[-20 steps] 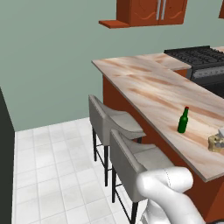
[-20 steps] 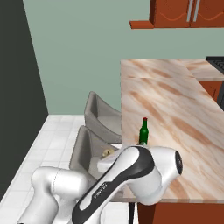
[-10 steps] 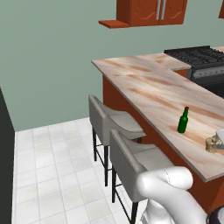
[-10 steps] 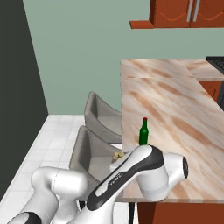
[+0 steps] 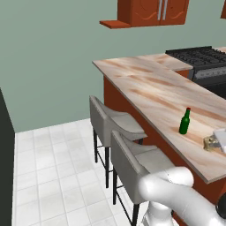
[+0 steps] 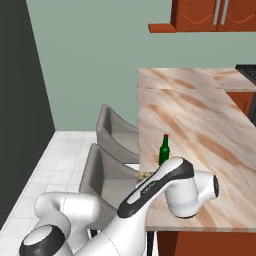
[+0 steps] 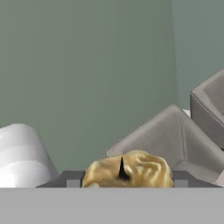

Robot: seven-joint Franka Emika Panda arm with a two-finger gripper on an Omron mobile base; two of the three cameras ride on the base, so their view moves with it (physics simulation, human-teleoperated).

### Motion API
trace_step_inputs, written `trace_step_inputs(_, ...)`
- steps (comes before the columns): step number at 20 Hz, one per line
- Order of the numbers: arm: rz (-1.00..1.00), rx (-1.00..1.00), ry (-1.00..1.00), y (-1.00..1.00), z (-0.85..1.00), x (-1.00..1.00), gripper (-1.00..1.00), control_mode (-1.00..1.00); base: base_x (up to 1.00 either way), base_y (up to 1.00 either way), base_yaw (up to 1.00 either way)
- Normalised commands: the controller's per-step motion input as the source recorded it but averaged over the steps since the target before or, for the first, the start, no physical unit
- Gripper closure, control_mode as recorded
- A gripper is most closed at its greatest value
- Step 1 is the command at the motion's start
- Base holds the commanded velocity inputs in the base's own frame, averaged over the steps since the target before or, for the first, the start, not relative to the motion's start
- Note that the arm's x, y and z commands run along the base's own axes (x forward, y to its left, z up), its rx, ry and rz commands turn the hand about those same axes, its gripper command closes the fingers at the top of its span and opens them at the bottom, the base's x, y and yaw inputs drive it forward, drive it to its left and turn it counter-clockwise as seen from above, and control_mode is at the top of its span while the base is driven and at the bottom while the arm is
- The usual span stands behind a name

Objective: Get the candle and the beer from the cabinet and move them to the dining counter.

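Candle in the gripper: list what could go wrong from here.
1. The candle sits between the gripper's fingers near the dining counter's front edge; released there, it might roll off toward the stools.
2. The beer stands upright close by; a sweep of the arm could tip it.
3. The arm blocks much of the right base view, so placement there is hard to judge.

**Beer on the counter, candle at the hand**

The beer (image 5: 185, 121), a slim dark-green bottle with a reddish cap, stands upright on the marble-veined counter (image 5: 150, 86), near its stool-side edge. The candle (image 7: 127, 170), a squat tan cylinder with 1 dark wick, sits between the gripper's (image 7: 127, 181) fingers, low over the counter. The cabinet (image 5: 152, 11) hangs on the wall, both doors closed.
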Motion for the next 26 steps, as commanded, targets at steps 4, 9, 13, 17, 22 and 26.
trace_step_inputs(4, 0.02, -0.08, -0.03, -0.14, -0.38, 0.31, 1.00, -1.00, 0.00, 0.00, 0.00)
trace_step_inputs(9, 0.01, -0.07, 0.00, -0.12, -0.35, 0.41, 1.00, -1.00, 0.00, 0.00, 0.00)
trace_step_inputs(13, 0.01, -0.03, 0.00, -0.12, -0.32, 0.50, 1.00, -1.00, 0.00, 0.00, 0.00)
trace_step_inputs(17, 0.02, 0.00, 0.00, -0.17, -0.30, 0.53, 1.00, -1.00, 0.00, 0.00, 0.00)
trace_step_inputs(22, 0.04, 0.00, 0.00, -0.19, -0.33, 0.44, 1.00, -1.00, 0.00, 0.00, 0.00)
trace_step_inputs(26, 0.07, 0.00, 0.00, -0.23, -0.37, 0.31, 1.00, -1.00, 0.00, 0.00, 0.00)
